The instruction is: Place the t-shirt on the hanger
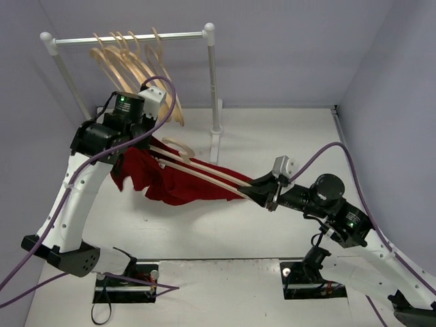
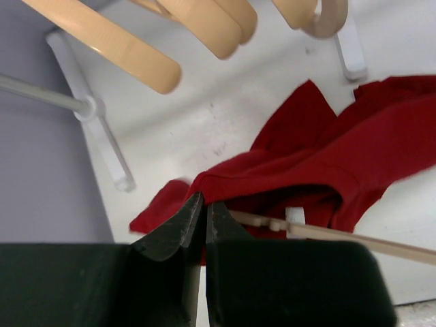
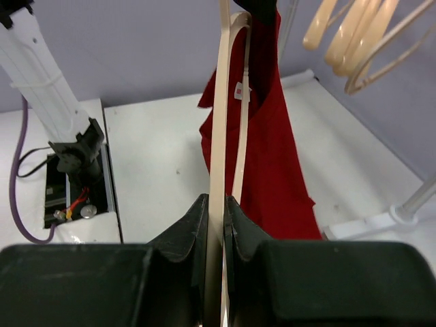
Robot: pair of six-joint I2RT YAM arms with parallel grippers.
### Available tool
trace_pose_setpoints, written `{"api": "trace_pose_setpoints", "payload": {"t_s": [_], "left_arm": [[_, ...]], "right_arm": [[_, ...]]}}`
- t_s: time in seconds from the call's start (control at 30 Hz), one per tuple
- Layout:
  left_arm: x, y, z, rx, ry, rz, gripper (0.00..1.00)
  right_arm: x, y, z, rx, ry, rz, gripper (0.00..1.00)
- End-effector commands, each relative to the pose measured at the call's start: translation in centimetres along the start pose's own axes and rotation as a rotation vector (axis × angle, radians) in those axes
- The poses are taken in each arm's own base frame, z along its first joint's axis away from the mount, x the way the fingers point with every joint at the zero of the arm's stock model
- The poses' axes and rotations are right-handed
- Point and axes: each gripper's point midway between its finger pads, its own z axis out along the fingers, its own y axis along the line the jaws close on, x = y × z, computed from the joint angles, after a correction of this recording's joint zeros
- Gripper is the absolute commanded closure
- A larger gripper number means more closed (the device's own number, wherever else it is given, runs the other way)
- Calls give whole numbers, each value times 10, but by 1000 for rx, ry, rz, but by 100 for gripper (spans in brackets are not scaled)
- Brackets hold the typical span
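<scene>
The dark-red t-shirt [image 1: 178, 182] hangs and drapes between both arms, its lower part resting on the table. A pale wooden hanger [image 1: 208, 174] runs slantwise through it, with its hook [image 1: 178, 144] beside the left gripper. My left gripper [image 1: 146, 143] is shut on the t-shirt's upper edge [image 2: 381, 136], with the hanger's bar [image 2: 354, 240] just beside its fingers. My right gripper [image 1: 256, 191] is shut on the hanger's end [image 3: 219, 102]. The t-shirt [image 3: 272, 163] hangs on the far part of the hanger.
A white-and-metal rail stand [image 1: 129, 39] at the back holds several more wooden hangers [image 1: 129, 65]; its right post [image 1: 212, 82] stands just behind the t-shirt. Its foot [image 2: 102, 129] and the hanger ends [image 2: 116, 44] are near the left gripper. Walls close in on three sides.
</scene>
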Motion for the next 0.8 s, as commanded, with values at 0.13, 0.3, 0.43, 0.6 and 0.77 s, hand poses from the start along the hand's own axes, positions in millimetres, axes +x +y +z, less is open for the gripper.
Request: {"api": "trace_pose_setpoints", "payload": {"t_s": [0.13, 0.3, 0.43, 0.6, 0.77], "left_arm": [[-27, -5, -23, 79, -120, 40, 100], [-36, -19, -49, 134, -191, -9, 100], [-40, -14, -64, 79, -223, -91, 100], [-27, 26, -62, -159, -189, -97, 100], [-24, 11, -48, -104, -155, -66, 100]], "right_arm": [[-68, 22, 13, -161, -197, -91, 100], [-54, 3, 23, -67, -186, -74, 100], [-51, -15, 24, 39, -216, -52, 100], [-41, -21, 20, 84, -207, -33, 100], [-30, -24, 16, 110, -198, -31, 100]]}}
